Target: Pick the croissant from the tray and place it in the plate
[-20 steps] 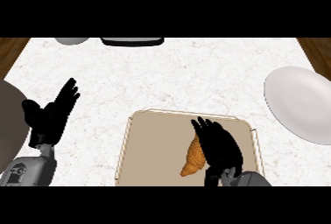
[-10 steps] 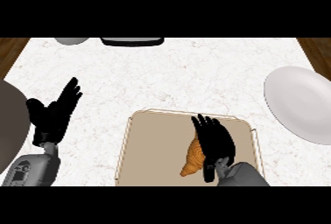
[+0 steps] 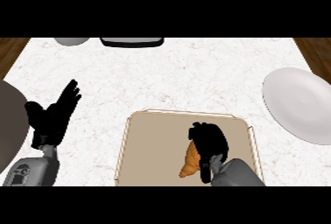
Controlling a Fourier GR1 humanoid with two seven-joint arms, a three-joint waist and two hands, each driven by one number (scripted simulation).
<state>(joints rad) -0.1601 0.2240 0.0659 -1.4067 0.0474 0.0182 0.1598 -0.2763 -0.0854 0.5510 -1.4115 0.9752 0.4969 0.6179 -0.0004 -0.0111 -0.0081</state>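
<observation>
1. A white marbled surface (image 3: 168, 74) is seen from steeply above, with brown wood shown beyond its two far corners.
2. A tan tray (image 3: 152, 148) is set against the surface's near edge, a little right of the middle.
3. The croissant (image 3: 189, 162) is found inside the tray, in its right half. It is laid lengthwise, with one tip pointed toward the near edge.
4. The right hand (image 3: 208, 139) is placed over the croissant's far end. Its fingers are curled down round the pastry, so the croissant is grasped and that end is hidden. Whether the pastry is touching the tray floor cannot be told.
5. The right hand's grey forearm (image 3: 236, 173) is brought in from the near edge, just beside the croissant's near tip.
6. A white plate (image 3: 298, 105) is placed at the surface's right edge, well apart from the tray and partly cut off by the view.
7. The left hand (image 3: 55, 116) is held released near the left edge, with its fingers straight and pointed toward the far edge (a resting pose).
8. Along the far edge, a pale grey rounded object (image 3: 71, 41) and a dark flat object (image 3: 131, 42) are only partly shown.
9. A large grey curved shape (image 3: 8, 127) is seen at the left edge, beside the left hand.
</observation>
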